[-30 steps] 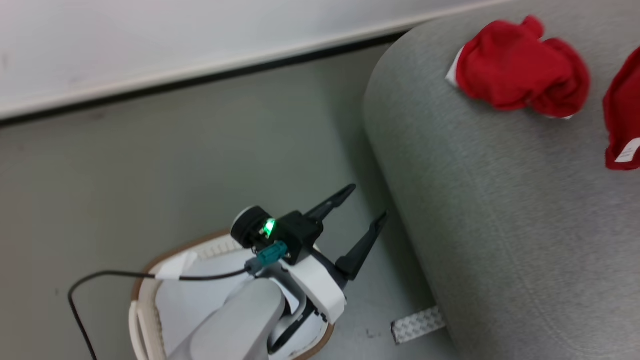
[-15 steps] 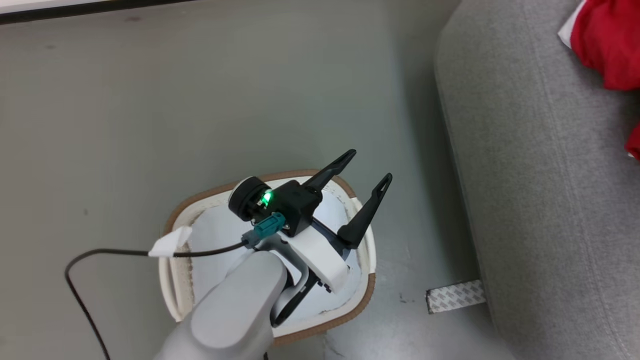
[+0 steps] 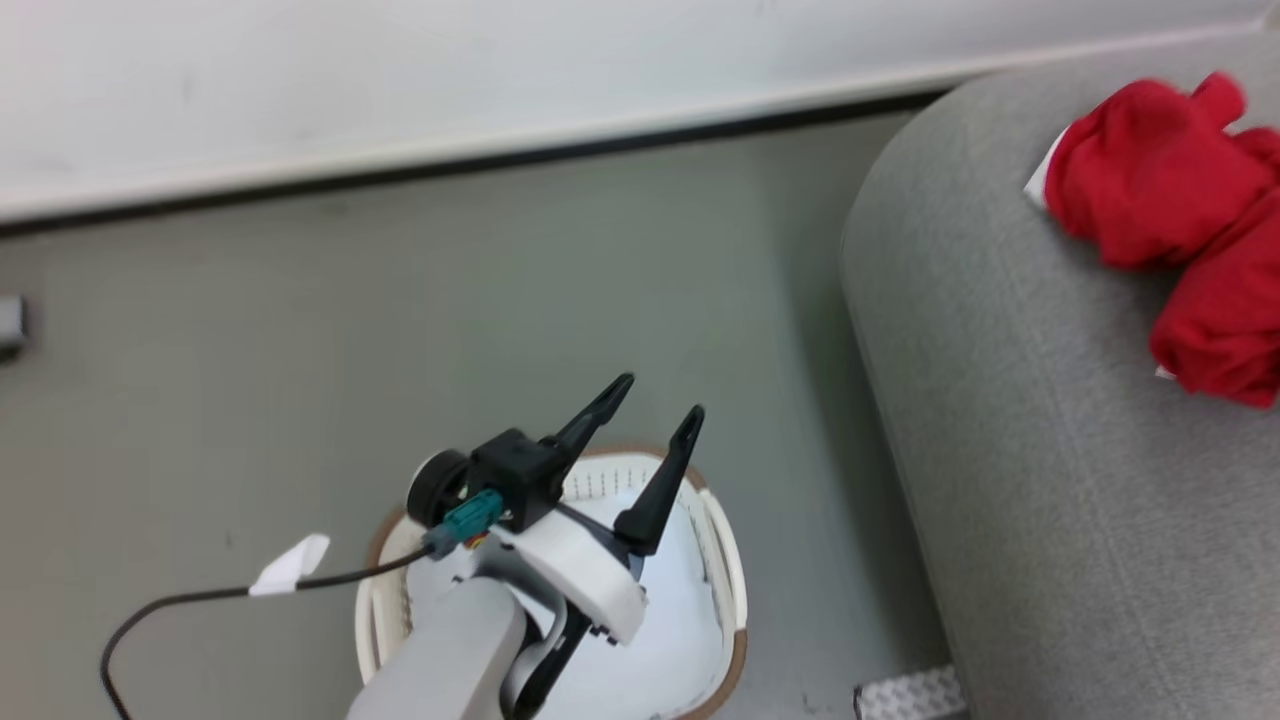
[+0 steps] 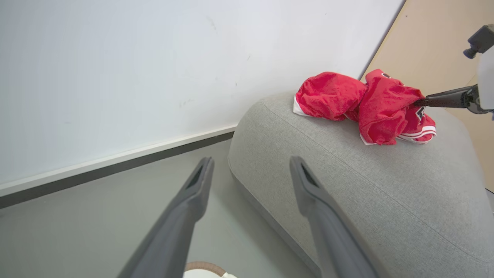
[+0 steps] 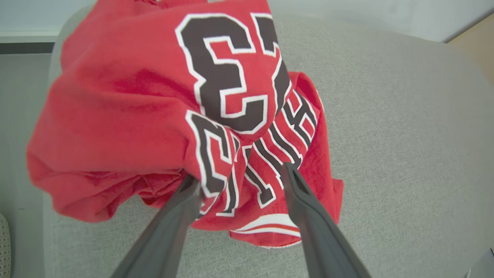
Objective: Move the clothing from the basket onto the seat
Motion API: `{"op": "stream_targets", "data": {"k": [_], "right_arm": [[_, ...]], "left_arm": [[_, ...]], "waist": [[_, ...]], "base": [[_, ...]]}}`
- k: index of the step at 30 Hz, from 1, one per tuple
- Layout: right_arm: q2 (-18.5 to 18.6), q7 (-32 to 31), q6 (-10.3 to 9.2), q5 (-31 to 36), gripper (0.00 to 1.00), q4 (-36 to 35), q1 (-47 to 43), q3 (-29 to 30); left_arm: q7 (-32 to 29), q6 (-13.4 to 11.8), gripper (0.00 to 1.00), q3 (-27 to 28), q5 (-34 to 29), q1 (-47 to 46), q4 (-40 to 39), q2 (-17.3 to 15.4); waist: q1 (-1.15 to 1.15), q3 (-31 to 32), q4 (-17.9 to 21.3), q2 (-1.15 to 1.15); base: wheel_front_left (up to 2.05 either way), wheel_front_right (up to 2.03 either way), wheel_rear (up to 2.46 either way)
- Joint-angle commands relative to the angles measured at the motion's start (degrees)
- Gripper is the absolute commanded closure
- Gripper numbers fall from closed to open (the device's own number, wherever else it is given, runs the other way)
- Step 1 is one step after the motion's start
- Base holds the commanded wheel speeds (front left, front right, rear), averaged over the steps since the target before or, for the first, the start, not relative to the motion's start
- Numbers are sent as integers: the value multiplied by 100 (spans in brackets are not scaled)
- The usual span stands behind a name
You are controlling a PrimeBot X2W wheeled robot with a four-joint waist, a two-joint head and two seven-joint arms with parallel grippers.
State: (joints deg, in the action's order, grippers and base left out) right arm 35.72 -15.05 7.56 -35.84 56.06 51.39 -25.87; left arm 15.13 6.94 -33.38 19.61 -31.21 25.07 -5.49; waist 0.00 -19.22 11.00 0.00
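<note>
Fingers of the left gripper (image 3: 661, 396) stand spread, empty, above the basket (image 3: 728, 570). Right wrist view adds the right gripper (image 5: 239, 173), also parted, tips touching the jersey (image 5: 127, 100) on the seat (image 5: 405, 135).

Red garments, two: plain garment (image 4: 328, 94), white-trimmed; jersey (image 4: 386, 112), lettered.
Basket (image 3: 728, 570), white with brown rim, one.
Seat (image 3: 1050, 500), grey, one.
Tools, two: left tool (image 3: 661, 396), right tool (image 5: 240, 173).
Tape strip (image 3: 905, 692), one.
</note>
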Motion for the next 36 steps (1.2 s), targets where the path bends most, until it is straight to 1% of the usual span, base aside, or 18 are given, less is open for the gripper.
{"op": "stream_targets", "data": {"k": [1,5,6,8,9,12,13,15,17,19,23,25,28,30,32,34,36], "right_arm": [[158,28,-15,-123,0,-173,-188,-102],[673,189,-15,-594,0,-1155,-556,-367],[784,266,-15,-712,0,-1396,-676,-376],[995,467,-15,-947,0,-1891,-877,-294],[1099,580,-15,-996,0,-2125,-967,-232],[1191,961,-14,-1034,0,-2692,-1270,-5],[1132,1089,-14,-1046,0,-2828,-1380,111],[953,1278,-14,-1049,0,-3140,-1668,284],[793,1502,-15,-957,0,-3404,-1960,528],[508,1805,-14,-755,0,-3611,-2319,830],[-326,2401,-14,-293,0,-3867,-3183,1467],[-878,2627,-14,-148,0,-4007,-3582,1621],[-1442,2889,-14,299,0,-4104,-4132,1737],[-1846,2983,-14,435,0,-4154,-4408,1703],[-2047,3026,-14,702,0,-4194,-4599,1670],[-2348,3018,-14,788,0,-4284,-4801,1760],[-2499,3020,-14,975,0,-4282,-4931,1744]], "left_arm": [[1,-22,0,71,68,165,-44,10],[1,-101,0,468,114,540,-170,-90],[2,-145,0,571,136,636,-209,-121],[1,-138,0,839,329,850,-263,-115],[2,-159,0,1008,360,898,-326,-170],[1,-243,0,1382,443,1124,-512,-304],[1,-294,0,1445,267,1190,-581,-426],[1,-422,0,1680,266,1394,-721,-444],[1,-570,0,1935,144,1562,-898,-552],[1,-694,0,2215,136,1808,-1083,-536],[2,-855,0,2701,40,2326,-1432,-437],[2,-883,0,2905,-28,2591,-1581,-344],[1,-821,0,3112,-166,2937,-1677,-192],[1,-754,0,3230,-301,3110,-1642,-98],[2,-669,0,3312,-415,3248,-1557,-4],[2,-561,0,3343,-522,3321,-1487,91],[2,-449,0,3422,-575,3329,-1450,143]], "waist": [[0,621,30,0],[0,1095,-10,0],[0,1202,-26,0],[0,1401,-77,0],[0,1481,-110,0],[0,1722,-240,0],[0,1799,-281,0],[0,1955,-382,0],[0,2067,-475,0],[0,2162,-563,0],[0,2303,-714,0],[0,2335,-757,0],[0,2348,-819,0],[0,2347,-853,0],[0,2350,-890,0],[0,2347,-924,0],[0,2321,-924,0]], "base": [[0,0,0],[0,0,0],[0,0,0],[0,0,0],[0,0,0],[0,0,0],[0,0,0],[0,0,0],[0,0,0],[0,0,0],[0,0,0],[0,0,0],[0,0,0],[0,0,0],[0,0,0],[0,0,0],[0,0,0]]}}
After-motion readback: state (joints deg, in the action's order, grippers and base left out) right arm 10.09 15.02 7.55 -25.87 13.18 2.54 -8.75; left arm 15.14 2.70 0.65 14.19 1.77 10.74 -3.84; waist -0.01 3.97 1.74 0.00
